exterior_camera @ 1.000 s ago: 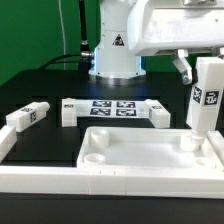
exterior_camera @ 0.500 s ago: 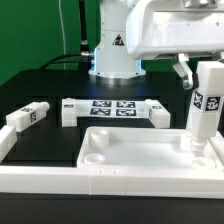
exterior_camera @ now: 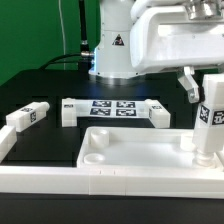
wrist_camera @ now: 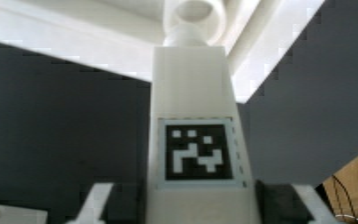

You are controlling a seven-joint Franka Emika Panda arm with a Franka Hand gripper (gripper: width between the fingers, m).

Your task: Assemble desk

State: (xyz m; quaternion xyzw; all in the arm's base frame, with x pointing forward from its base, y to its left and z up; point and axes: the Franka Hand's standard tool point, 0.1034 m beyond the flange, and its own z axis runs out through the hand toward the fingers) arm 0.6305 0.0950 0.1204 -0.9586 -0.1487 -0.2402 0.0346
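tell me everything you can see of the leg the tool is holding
The leg is a short, square white post that looks like plastic. It has black-and-white tags on at least two faces and a rounded peg at its lower end. It stands upright, clamped near its top by the tool. Its lower end is at the corner of the desk panel on the exterior view's right; whether it is seated there cannot be told.
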